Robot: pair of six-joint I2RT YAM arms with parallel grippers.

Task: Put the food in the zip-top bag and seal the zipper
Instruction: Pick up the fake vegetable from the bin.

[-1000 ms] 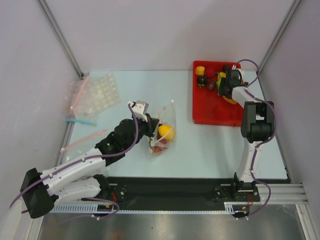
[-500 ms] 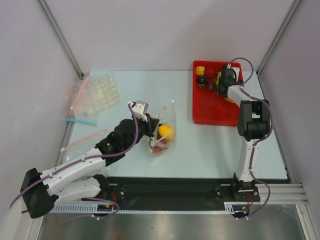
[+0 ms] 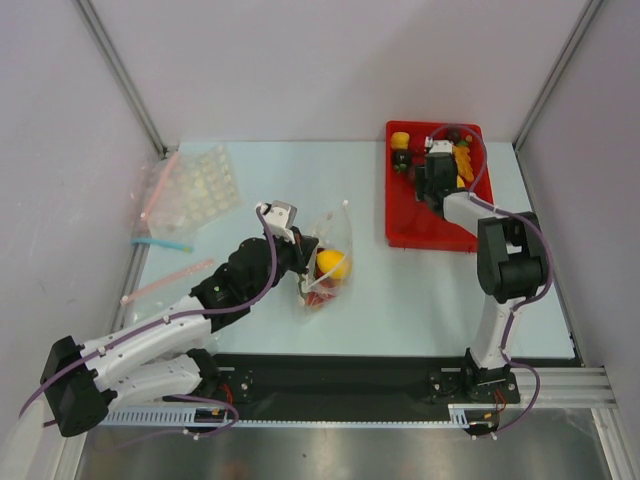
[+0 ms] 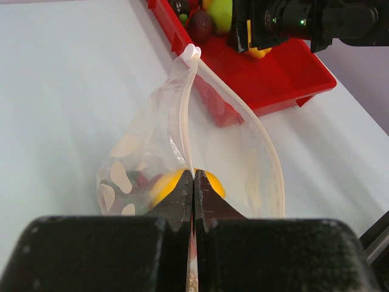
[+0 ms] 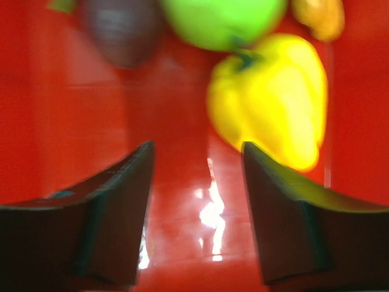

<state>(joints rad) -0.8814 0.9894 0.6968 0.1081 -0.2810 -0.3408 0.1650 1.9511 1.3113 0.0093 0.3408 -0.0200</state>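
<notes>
Left claw [image 4: 193,177] is clenched on the zipper [image 4: 184,121], holding the bag [image 4: 243,146] open on the table [image 4: 61,91]. Inside lie a yellow pepper [image 4: 164,185] and what look like red bits [image 3: 318,297]. Right claw [image 5: 197,161] gapes, empty, over the tray [image 5: 176,115], beside a second pepper [image 5: 273,103]; whether they touch is unclear.

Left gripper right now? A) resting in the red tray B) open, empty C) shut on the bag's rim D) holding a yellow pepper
C: the left wrist view shows the left gripper closed on the whitish rim of the zip-top bag, with the bag's mouth gaping.
</notes>
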